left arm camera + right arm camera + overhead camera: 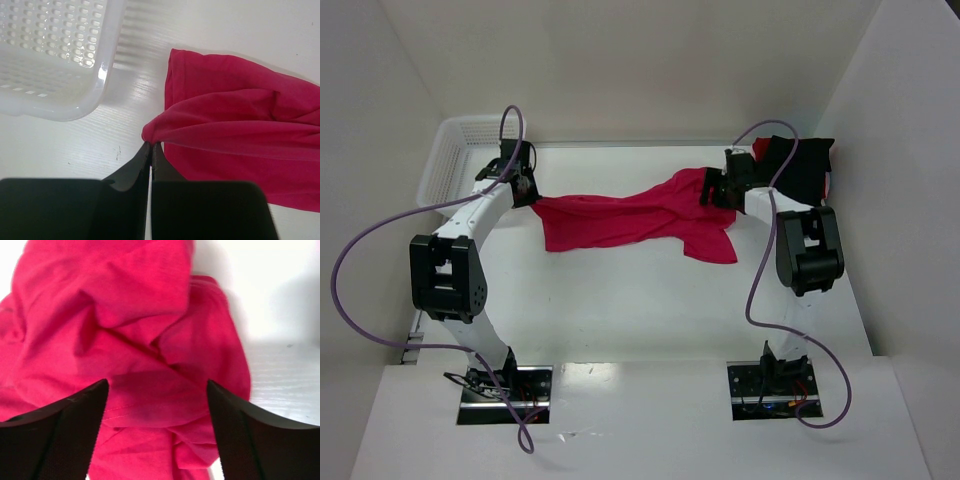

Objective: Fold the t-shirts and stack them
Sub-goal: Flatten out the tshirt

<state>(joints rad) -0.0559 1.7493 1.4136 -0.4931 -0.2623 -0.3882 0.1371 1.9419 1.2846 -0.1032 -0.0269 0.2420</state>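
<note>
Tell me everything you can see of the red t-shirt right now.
The crimson t-shirt is plain soft cloth. It is unfolded and wrinkled, and lies drawn out lengthwise across the white table. The shut left tool pinches a fold at its left end, a little apart from the mesh basket. The open right tool straddles its bunched right end, fingers apart.

On the left: rises from the near base, bends at a raised elbow, stretches toward the far side with the left hand (527,190) clamped tight, fingertips pressed together on a pinch of the red t-shirt (240,125). On the right: rises from its base, folds at a high elbow, points inward with the right hand (157,382) spread wide, fingers (75,440) well apart.
</note>
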